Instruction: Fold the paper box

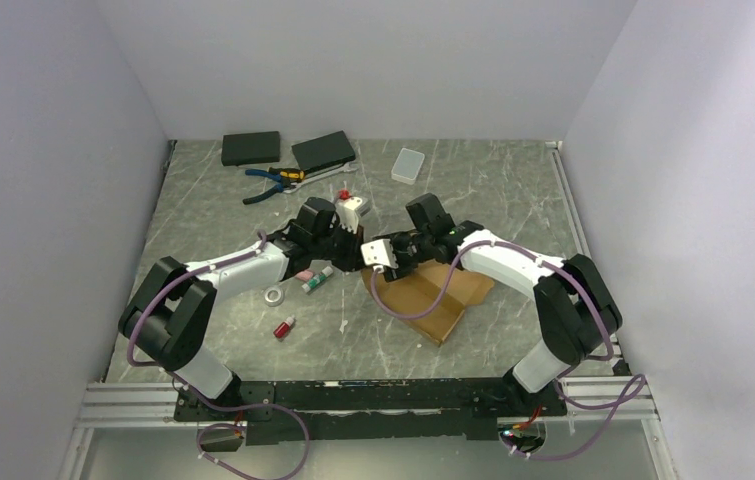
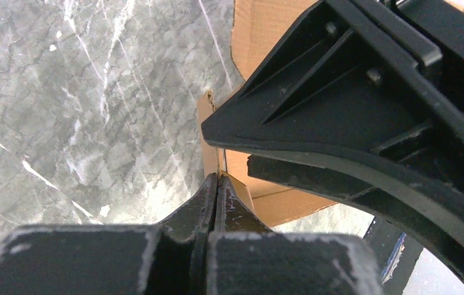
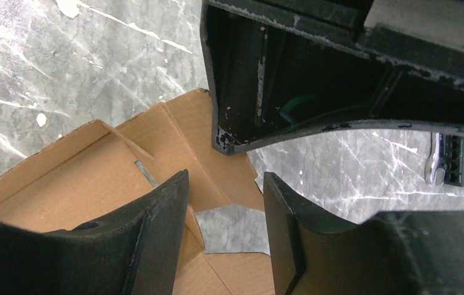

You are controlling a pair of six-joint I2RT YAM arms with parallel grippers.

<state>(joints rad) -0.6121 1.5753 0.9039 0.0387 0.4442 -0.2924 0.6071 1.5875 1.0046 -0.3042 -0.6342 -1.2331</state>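
The paper box [image 1: 445,296] lies as a brown, partly unfolded cardboard sheet on the table right of centre. My left gripper [image 1: 349,252] is at the sheet's left end. In the left wrist view the left gripper [image 2: 217,179] is shut on a raised flap edge of the paper box [image 2: 207,138]. My right gripper [image 1: 380,256] is close beside it, over the same end. In the right wrist view the right gripper [image 3: 224,179] is open and empty just above the paper box [image 3: 88,178], with bare table showing between its fingers.
Two flat black boxes [image 1: 251,148] [image 1: 323,150] and a translucent white case [image 1: 407,165] lie at the back. Pliers [image 1: 273,181] lie near them. A tape ring [image 1: 273,294], a small red bottle [image 1: 284,327] and small pink and green items [image 1: 309,278] lie left of the box.
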